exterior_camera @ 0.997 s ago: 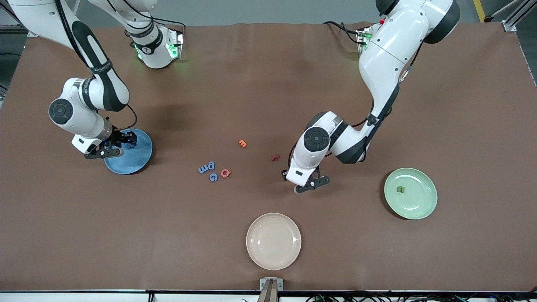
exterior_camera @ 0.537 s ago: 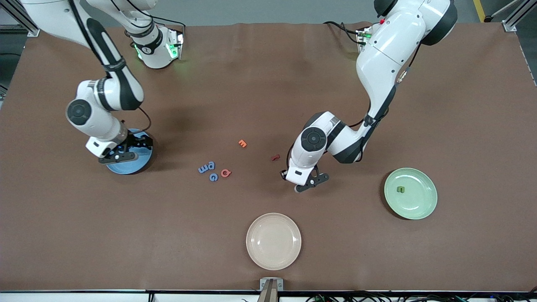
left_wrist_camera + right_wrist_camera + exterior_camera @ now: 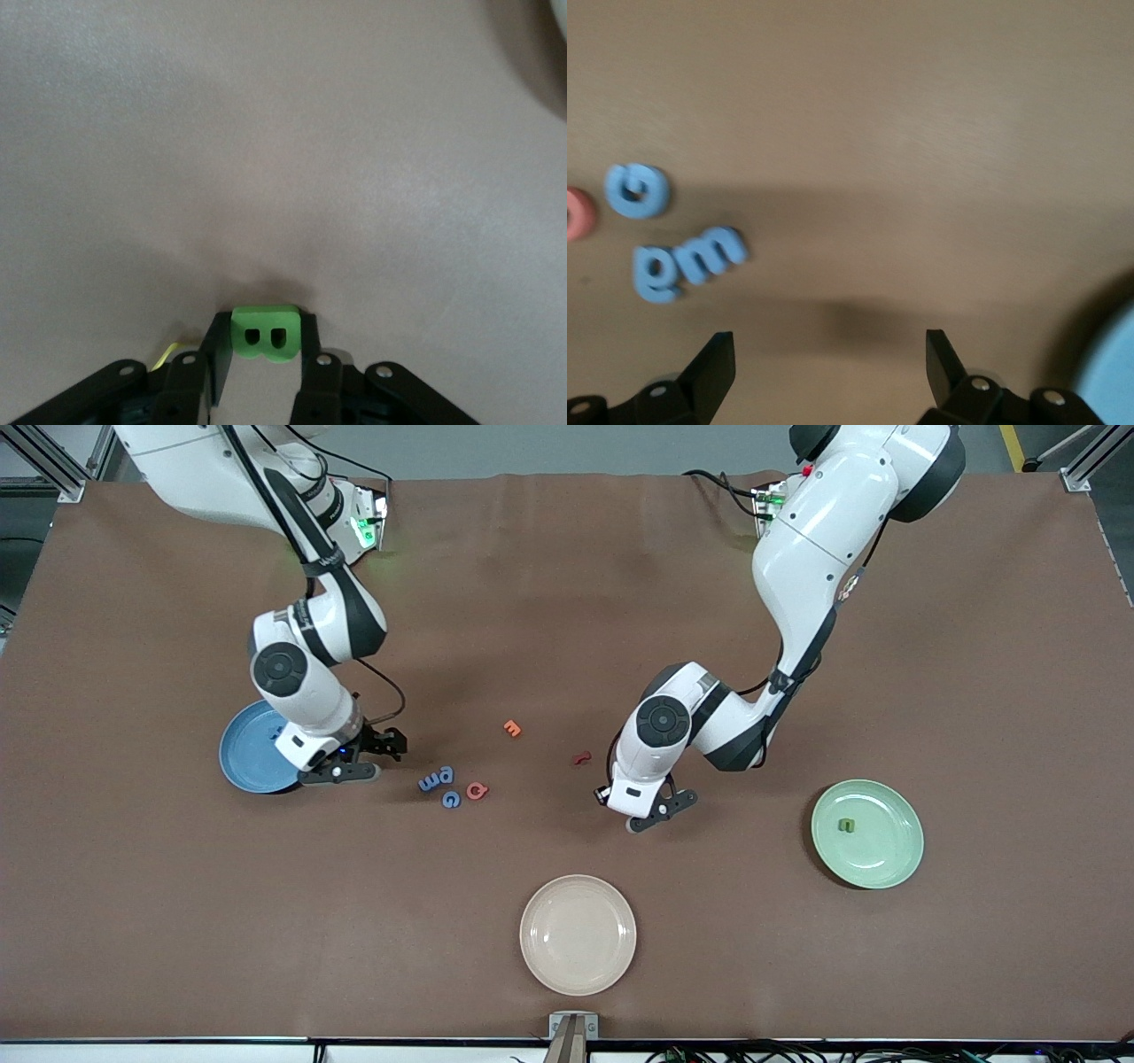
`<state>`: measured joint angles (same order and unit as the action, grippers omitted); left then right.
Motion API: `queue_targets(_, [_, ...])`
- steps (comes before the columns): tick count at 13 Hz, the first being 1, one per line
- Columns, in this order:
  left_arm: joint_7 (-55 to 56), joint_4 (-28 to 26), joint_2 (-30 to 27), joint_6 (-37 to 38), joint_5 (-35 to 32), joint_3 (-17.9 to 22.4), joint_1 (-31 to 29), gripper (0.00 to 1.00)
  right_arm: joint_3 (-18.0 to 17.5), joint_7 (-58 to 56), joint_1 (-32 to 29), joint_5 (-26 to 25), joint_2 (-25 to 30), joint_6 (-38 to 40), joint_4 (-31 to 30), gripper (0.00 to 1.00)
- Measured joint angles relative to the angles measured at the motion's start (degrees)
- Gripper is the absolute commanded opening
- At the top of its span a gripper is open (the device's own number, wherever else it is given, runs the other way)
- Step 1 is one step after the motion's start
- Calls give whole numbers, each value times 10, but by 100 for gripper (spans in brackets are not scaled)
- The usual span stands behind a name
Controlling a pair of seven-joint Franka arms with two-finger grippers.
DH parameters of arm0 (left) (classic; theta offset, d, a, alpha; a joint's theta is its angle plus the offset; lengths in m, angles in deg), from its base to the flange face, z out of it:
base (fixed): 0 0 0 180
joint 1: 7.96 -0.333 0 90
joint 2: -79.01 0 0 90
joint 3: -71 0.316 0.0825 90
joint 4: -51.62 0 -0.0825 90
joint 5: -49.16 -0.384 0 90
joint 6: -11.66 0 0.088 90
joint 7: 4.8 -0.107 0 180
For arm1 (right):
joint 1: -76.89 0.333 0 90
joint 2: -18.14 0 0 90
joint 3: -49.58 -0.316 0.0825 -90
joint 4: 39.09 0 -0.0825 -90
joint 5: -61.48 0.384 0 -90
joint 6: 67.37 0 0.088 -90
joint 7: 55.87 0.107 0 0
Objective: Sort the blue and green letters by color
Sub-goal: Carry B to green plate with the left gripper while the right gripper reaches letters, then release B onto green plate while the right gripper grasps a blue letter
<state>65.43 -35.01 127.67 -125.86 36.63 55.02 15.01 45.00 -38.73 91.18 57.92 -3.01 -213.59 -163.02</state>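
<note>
Three blue letters [image 3: 438,783] lie close together near the table's middle; they also show in the right wrist view [image 3: 682,257]. My right gripper [image 3: 368,759] is open and empty, between the blue plate [image 3: 244,753] and these letters; it shows in the right wrist view [image 3: 830,372] too. My left gripper [image 3: 657,813] is shut on a green letter B [image 3: 264,332], over bare table between the red letter [image 3: 581,758] and the cream plate [image 3: 578,934]. One green letter [image 3: 847,825] lies on the green plate [image 3: 873,864].
A pink letter [image 3: 477,790] lies right beside the blue ones. An orange letter [image 3: 512,728] lies farther from the front camera than they do. The right arm covers part of the blue plate, whose rim shows in the right wrist view [image 3: 1112,372].
My right gripper has moved from over the blue plate toward the blue letters. The left arm has barely moved and has just closed on the green B.
</note>
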Motion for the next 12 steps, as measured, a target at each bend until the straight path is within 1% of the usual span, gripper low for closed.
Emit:
queue_targets(2, [12,7,-2,2,0,1,-5,0,0,33,11,0,-28,0,31,94])
queue_targets(4, [19,17,-17,25,0,4,-23,0,0,82,22,0,-51,0,57,94])
queue_targets(7, [-2,22,-65,88,-1,5,-90,0,0,169,33,1,-71,0,76,95])
queue_targets(8, [-26,21,-78,106,-1,5,-116,0,1,212,33,2,-74,0,78,97])
queue_targets(10, [-84,11,-90,131,-1,5,-164,1,3,345,33,17,-76,0,81,97])
queue_targets(12, [-145,-9,-94,134,-2,6,-210,1,3,459,33,26,-76,0,83,99])
